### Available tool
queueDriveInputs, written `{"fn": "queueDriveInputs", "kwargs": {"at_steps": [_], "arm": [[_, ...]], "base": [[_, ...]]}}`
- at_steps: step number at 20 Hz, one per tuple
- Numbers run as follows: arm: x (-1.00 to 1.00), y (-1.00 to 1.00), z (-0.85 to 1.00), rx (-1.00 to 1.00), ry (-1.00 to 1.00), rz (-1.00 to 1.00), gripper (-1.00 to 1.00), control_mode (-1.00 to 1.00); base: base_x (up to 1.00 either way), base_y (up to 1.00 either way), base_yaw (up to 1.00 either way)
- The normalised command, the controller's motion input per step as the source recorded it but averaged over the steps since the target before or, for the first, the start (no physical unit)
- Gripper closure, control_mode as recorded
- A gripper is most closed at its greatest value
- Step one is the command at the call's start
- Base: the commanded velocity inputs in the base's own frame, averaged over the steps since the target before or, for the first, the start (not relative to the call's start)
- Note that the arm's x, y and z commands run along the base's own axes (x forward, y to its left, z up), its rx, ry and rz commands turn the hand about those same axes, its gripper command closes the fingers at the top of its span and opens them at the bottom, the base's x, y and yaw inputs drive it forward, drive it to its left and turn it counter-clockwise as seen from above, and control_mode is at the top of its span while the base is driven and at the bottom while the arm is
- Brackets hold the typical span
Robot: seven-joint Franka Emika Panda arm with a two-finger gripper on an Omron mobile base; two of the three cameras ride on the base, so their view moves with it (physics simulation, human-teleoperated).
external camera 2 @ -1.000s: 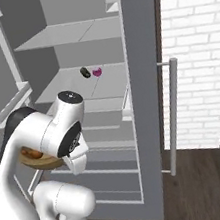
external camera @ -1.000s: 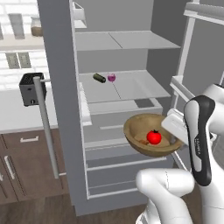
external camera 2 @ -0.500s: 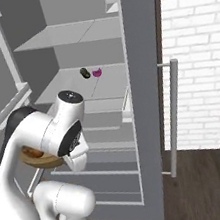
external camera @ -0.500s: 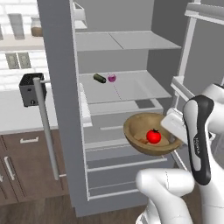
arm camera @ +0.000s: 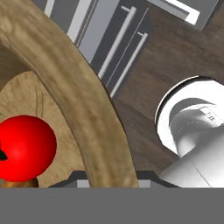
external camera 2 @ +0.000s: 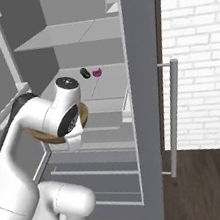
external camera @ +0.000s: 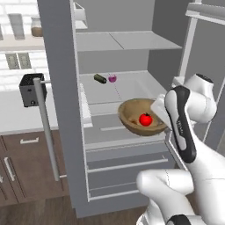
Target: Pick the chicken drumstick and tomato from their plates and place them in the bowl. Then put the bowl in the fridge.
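From the right base view, the bowl point(external camera 2: 44, 136) is mostly hidden behind the white arm at the left of the frame; only a brown sliver of its rim shows. In the hand view the bowl's thick rim runs off the top left corner, and the tomato point(arm camera: 26, 147) is cut by the left edge. A scrap of golden brown under it at the bottom left is too little to name. The two small things on the fridge point(external camera: 59, 88) shelf, one dark point(external camera: 100, 78) and one pink point(external camera: 112, 78), are too small to identify. The fridge's top is cut off by the upper edge.
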Motion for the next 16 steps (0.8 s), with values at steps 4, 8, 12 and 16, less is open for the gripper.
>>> {"fn": "queueDriveInputs", "kwargs": {"at_steps": [4, 8, 12, 16], "arm": [[1.00, 0.10, 0.09, 0.00, 0.00, -0.07, 1.00, -1.00], [1.00, 0.00, 0.00, 0.00, 0.00, -0.06, 1.00, -1.00], [0.98, 0.00, 0.00, 0.00, 0.00, -0.08, 1.00, -1.00], [0.98, 0.00, 0.00, 0.00, 0.00, -0.10, 1.00, -1.00]], "base": [[0.00, 0.00, 0.00], [0.00, 0.00, 0.00], [0.00, 0.00, 0.00], [0.00, 0.00, 0.00]]}}
